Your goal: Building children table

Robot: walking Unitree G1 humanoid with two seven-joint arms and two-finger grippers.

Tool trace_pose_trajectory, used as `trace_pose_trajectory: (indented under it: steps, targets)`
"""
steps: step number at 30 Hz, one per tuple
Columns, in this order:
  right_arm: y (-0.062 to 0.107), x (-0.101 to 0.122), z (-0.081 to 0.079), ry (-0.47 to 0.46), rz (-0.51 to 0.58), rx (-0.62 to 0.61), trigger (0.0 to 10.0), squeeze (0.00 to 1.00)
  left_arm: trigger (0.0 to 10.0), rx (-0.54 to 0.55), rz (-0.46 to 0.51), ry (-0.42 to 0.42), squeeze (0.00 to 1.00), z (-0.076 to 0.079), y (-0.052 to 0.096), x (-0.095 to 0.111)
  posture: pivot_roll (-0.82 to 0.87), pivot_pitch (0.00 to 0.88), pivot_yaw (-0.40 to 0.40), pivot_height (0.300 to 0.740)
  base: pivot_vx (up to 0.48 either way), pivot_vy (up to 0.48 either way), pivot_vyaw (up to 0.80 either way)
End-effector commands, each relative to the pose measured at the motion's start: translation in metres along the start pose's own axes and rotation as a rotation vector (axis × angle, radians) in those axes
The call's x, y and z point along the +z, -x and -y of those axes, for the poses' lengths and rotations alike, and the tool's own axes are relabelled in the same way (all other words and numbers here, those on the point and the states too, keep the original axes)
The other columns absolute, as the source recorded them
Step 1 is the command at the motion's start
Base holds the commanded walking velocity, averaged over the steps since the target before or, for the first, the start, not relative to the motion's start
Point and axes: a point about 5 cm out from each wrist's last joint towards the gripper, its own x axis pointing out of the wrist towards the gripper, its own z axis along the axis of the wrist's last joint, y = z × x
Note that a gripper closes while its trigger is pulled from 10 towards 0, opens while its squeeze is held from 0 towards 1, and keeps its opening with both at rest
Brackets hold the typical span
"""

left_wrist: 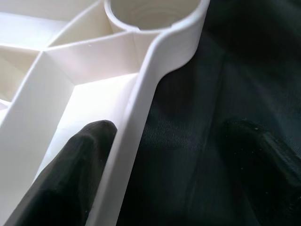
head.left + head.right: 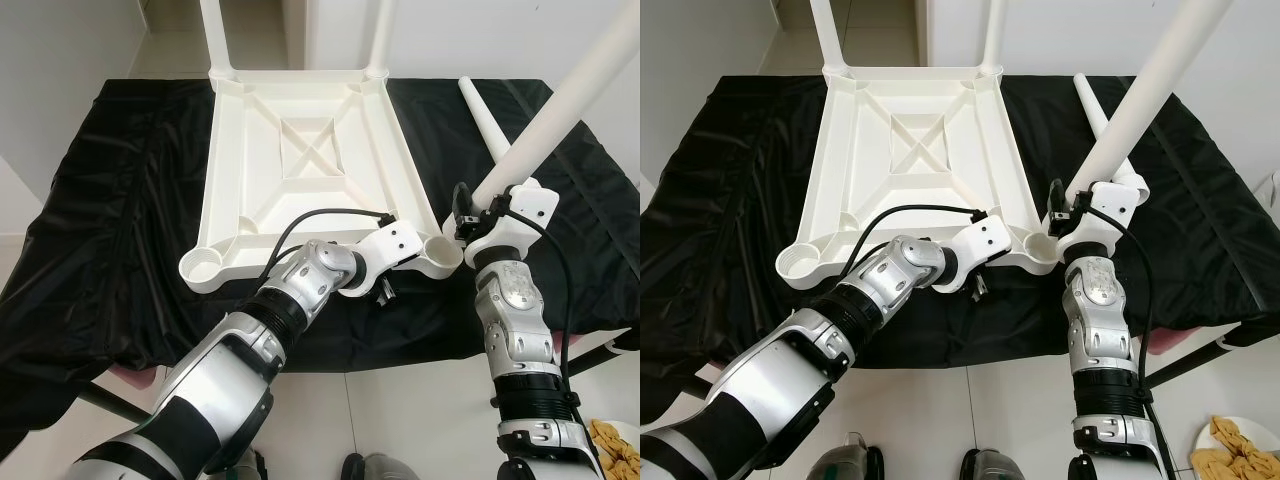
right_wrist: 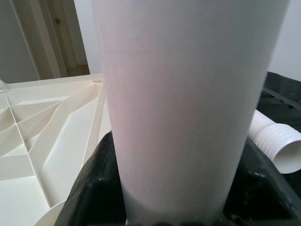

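Black-draped desk (image 2: 110, 200) carries the tabletop (image 2: 300, 150) upside down at centre, sockets up so legs drop in; two legs already stand at 12 o'clock, a spare leg (image 2: 487, 120) lies at 2 o'clock. Left hand (image 2: 385, 285), fingers apart astride the 5 o'clock rim, probably steadies it. Right hand (image 2: 480, 205) is clamped on a tilted leg (image 2: 570, 100) near the empty corner socket (image 2: 440, 250).

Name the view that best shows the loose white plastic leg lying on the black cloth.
The left eye view: the loose white plastic leg lies full length on the black cloth. The right eye view matches; the right wrist view catches its ribbed open end.
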Motion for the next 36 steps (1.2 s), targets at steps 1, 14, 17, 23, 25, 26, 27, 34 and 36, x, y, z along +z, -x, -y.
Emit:
trace_pose_trajectory:
  steps: [1,14,17,23,25,26,27,34,36]
  targets:
    - [0.001,0.001,0.003,-0.005,0.002,-0.017,10.0,0.0,10.0,-0.022,-0.035,-0.015,0.0,0.002,-0.002,-0.005,0.01,0.063,0.024,0.74,0.0,0.0,0.0]
    - [0.002,0.001,0.003,-0.006,0.004,-0.02,10.0,0.0,0.0,-0.04,-0.013,-0.011,0.0,0.001,0.0,-0.004,0.0,0.053,0.026,0.74,0.0,0.0,0.0]
    - [0.001,0.001,0.002,-0.003,0.007,-0.013,10.0,0.0,0.0,-0.034,-0.009,-0.01,0.0,0.0,0.001,-0.004,0.0,0.046,0.021,0.74,0.0,0.0,0.0]
    - [0.0,0.002,-0.001,-0.004,0.008,0.009,10.0,0.0,10.0,-0.008,-0.015,0.001,0.0,-0.004,0.002,-0.005,0.0,0.037,0.017,0.74,0.0,0.0,0.0]
    - [0.001,0.001,-0.003,-0.004,0.006,0.029,10.0,0.0,10.0,0.013,-0.015,0.012,0.0,-0.008,0.004,-0.006,0.0,0.034,0.016,0.74,0.0,0.0,0.0]
    - [0.001,0.001,-0.003,-0.004,0.006,0.029,10.0,0.0,10.0,0.013,-0.015,0.012,0.0,-0.008,0.004,-0.006,0.0,0.034,0.016,0.74,0.0,0.0,0.0]
    - [0.001,0.001,-0.005,-0.008,0.002,0.047,10.0,0.0,10.0,0.032,-0.011,0.023,0.0,-0.012,0.006,-0.006,0.0,0.032,0.015,0.74,0.0,0.0,0.0]
    - [0.005,-0.003,-0.013,-0.019,-0.021,0.135,10.0,0.0,10.0,0.134,0.024,0.065,0.0,-0.032,0.02,-0.005,0.0,0.033,0.012,0.74,0.0,0.0,0.0]
    - [0.006,-0.003,-0.015,-0.015,-0.025,0.149,10.0,0.0,10.0,0.142,0.031,0.061,0.0,-0.034,0.022,-0.005,0.01,0.035,0.01,0.74,0.0,0.0,0.0]
